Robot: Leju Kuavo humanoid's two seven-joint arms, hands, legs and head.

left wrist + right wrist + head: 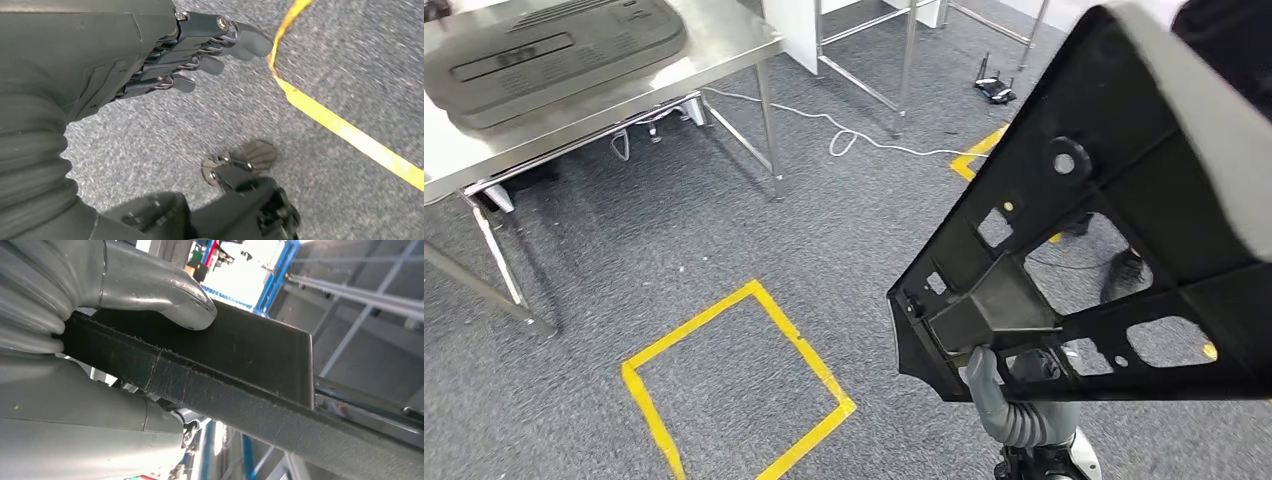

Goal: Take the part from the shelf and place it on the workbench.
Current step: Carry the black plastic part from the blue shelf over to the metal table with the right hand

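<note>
A large black plastic part [1114,230] with cut-outs and a grey felt edge fills the right of the head view, held up above the floor. My right hand [994,385] grips it at its lower corner. In the right wrist view the thumb [165,292] presses on the part's dark felt-edged panel [235,370]. The steel workbench [724,45] stands at the upper left, some way from the part. My left hand [200,45] hangs over the carpet with its fingers loosely curled and nothing in them.
A similar dark moulded panel [544,50] lies on the workbench. Yellow tape marks a square [734,390] on the grey carpet below. A white cable [844,135] and a small black device [996,90] lie beyond, near metal rack legs [909,70].
</note>
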